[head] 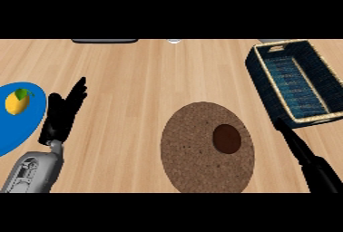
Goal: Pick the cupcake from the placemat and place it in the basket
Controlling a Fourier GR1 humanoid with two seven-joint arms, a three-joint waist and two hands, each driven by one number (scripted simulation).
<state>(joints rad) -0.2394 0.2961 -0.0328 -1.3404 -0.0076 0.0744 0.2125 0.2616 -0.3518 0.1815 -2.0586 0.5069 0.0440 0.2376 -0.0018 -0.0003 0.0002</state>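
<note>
- Cupcake (227, 138) sits on the placemat (201, 158), right of the mat's middle; from straight above we see it only as a dark brown oval, and nothing touches it.
- We see the placemat as a round, speckled brown disc lying flat on the wooden counter (147, 77), in the lower middle of the view.
- We find the basket (267, 74) at the upper right, well apart from the cupcake: a long, dark blue woven box with a pale rim, set at a slant on the counter. We can see down to its blue floor.
- Our right hand (295, 142) comes in from the lower right, its fingers straight and close together, pointing up and to the left. Its tip lies right at the basket's near corner. It holds nothing and does not touch the cupcake.
- Our left hand (64, 113) rests at the left side, fingers straight and pointing up, spread slightly, with nothing in it. The grey forearm (32, 170) runs down from it to the lower edge.
- Just left of that hand we see a blue plate (17, 131), cut by the view's edge, with a yellow lemon (17, 102) lying on it.
- At the top edge we make out a dark flat object (105, 41), mostly out of view.
</note>
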